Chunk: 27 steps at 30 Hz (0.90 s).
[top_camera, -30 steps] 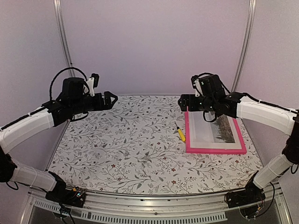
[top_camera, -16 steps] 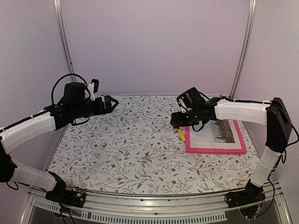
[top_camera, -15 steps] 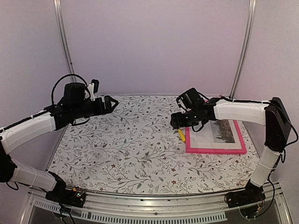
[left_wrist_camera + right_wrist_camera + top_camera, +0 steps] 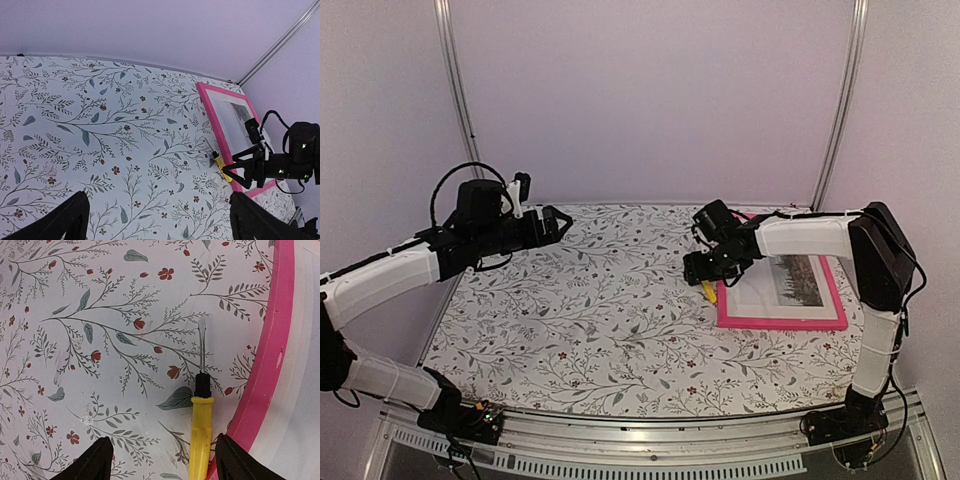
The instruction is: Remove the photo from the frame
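Right wrist view: the right pincer (image 4: 166,462) hangs open and empty over a yellow-handled screwdriver (image 4: 200,440) just beside the thin pink rectangular frame (image 4: 265,365) — the white-bordered landscape photo (image 4: 790,282) lies inside it. The left pincer (image 4: 162,225) — wide open, empty.

Soft, even light is falling from above, tinting the walls (image 4: 650,100) lilac and leaving only faint shadows on the tablecloth (image 4: 600,320). The overhead view is looking slightly grainy. In the wrist views, the left fingers (image 4: 62,222) and right fingers (image 4: 95,462) are blurring darkly, and the pink frame (image 4: 270,355) is bowing near the edge.
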Motion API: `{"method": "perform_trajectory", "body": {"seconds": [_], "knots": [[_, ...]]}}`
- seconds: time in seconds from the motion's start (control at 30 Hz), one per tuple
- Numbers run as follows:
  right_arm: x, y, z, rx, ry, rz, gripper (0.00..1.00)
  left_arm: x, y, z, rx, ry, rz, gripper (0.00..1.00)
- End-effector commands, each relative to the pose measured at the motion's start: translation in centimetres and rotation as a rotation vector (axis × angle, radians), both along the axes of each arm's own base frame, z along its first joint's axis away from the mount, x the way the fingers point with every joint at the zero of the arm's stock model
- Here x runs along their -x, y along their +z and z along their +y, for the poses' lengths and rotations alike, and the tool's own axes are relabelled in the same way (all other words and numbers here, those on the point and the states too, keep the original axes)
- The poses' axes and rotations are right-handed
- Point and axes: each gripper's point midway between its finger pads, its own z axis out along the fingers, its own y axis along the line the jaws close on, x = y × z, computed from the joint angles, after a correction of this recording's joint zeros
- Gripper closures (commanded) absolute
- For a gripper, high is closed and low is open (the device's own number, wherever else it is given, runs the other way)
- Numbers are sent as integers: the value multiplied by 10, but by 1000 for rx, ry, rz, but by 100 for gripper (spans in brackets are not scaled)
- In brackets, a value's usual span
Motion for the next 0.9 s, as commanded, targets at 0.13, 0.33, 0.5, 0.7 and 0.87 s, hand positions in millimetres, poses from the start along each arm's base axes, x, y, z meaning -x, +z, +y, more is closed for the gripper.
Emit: {"method": "perform_trajectory", "body": {"seconds": [0.13,0.33,0.5,0.7,0.87], "knots": [[-6,-25,-5,80,6,58,28,-7,7,2,28,13,-10,1],[0,-44,-19,152,-29,98,33,-9,8,0,44,8,5,1],[6,-54,-18,145,-37,150,40,-7,7,-5,58,-23,21,1],[16,-64,-16,148,-59,204,51,-5,2,-15,65,-75,58,1],[24,-75,-13,185,-82,228,64,-4,-2,-16,59,-93,79,1]]}}
